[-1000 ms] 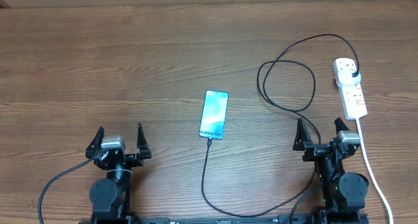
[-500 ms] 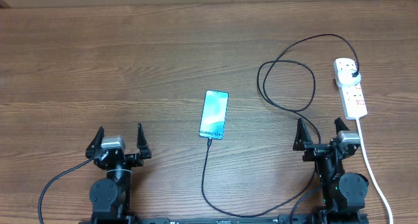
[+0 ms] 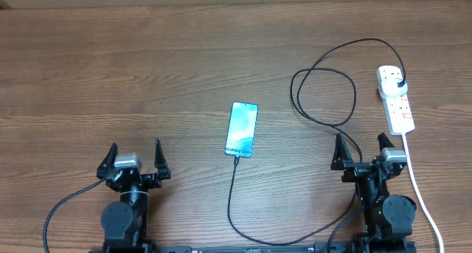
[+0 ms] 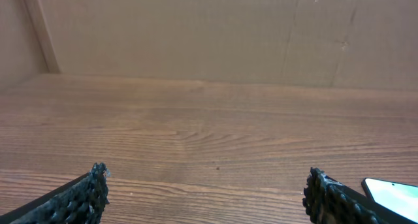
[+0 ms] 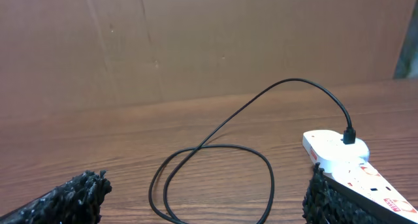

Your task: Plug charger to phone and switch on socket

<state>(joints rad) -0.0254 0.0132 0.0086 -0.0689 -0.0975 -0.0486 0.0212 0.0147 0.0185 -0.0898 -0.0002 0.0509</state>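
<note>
Phone [image 3: 242,129]: flat on worktop [image 3: 110,61], screen lit. Charger [image 3: 400,84]: tip at phone's near edge, cable looping right of phone, plug head in socket [image 3: 402,114], far right of phone. My left jaws and right jaws: spread wide, empty, either side of phone's near end.

- Phone [image 3: 242,129]: lies flat at the centre of the table [image 3: 147,61], long axis running 12 to 6 o'clock.
- Socket [image 3: 397,102]: at 3 o'clock from the phone, well apart.
- Charger [image 3: 355,98]: plug head in the socket's 12 o'clock end; the cable loops between socket and phone and enters the phone's 6 o'clock end.
- Left gripper [image 3: 134,145]: at 8 o'clock.
- Right gripper [image 3: 361,139]: at 4 o'clock.
</note>
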